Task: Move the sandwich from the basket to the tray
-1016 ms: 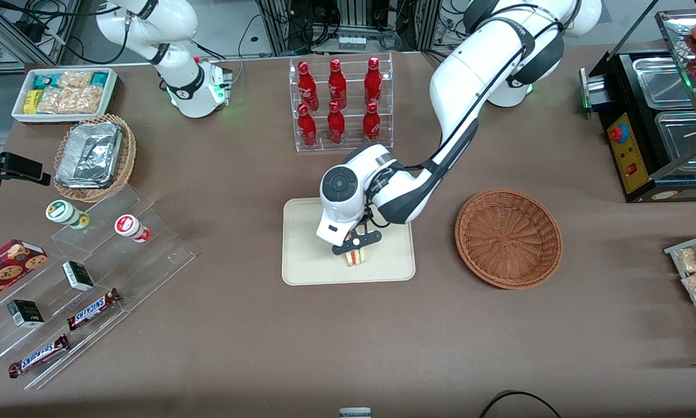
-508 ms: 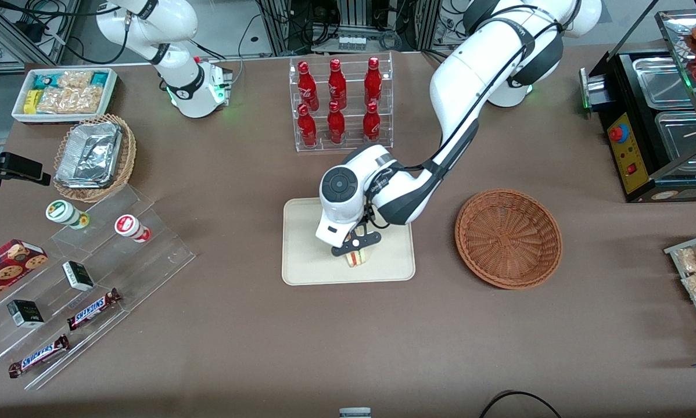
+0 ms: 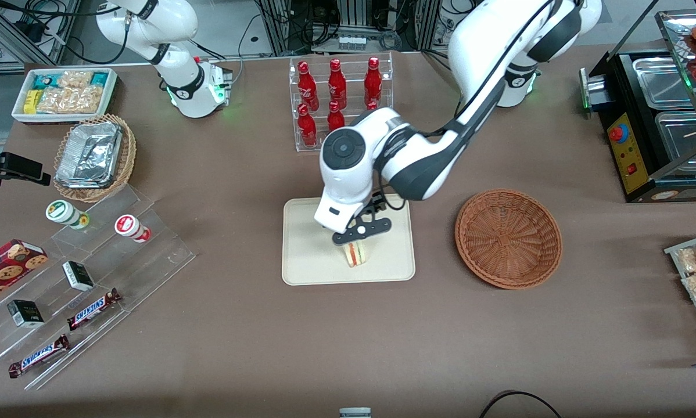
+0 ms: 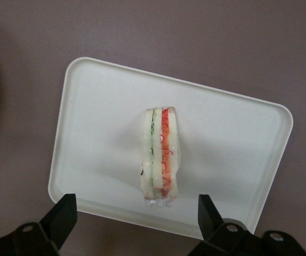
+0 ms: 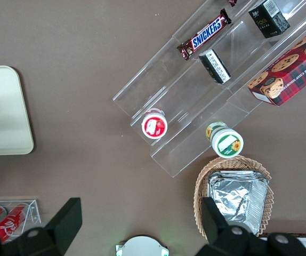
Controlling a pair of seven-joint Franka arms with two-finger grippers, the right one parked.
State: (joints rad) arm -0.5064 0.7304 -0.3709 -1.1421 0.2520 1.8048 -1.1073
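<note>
Cream tray (image 4: 89, 106) carries the sandwich (image 4: 160, 154) on edge, below and between our gripper (image 3: 361, 230) jaws, which hang wide and empty above it; we judge it released. Basket (image 3: 508, 238) sits empty alongside.

Gripper (image 3: 360, 233): hanging above the tray (image 3: 307, 255) with its fingers (image 4: 62, 216) spread wide, clear air lying between them and the sandwich (image 3: 354, 253) below.
Sandwich: standing on edge near the tray's middle, bare tray surface showing all round it.
Basket (image 3: 508, 238): sitting well apart from the tray toward the working arm's end, a strip of bare desk (image 3: 348, 342) lying between the two.
Bottle rack (image 3: 340, 104): standing farther from the front camera than the tray, the arm's wrist passing close over its nearer row.
Acrylic steps (image 3: 92, 278): taking up the parked arm's end, open desk separating them from the tray.
</note>
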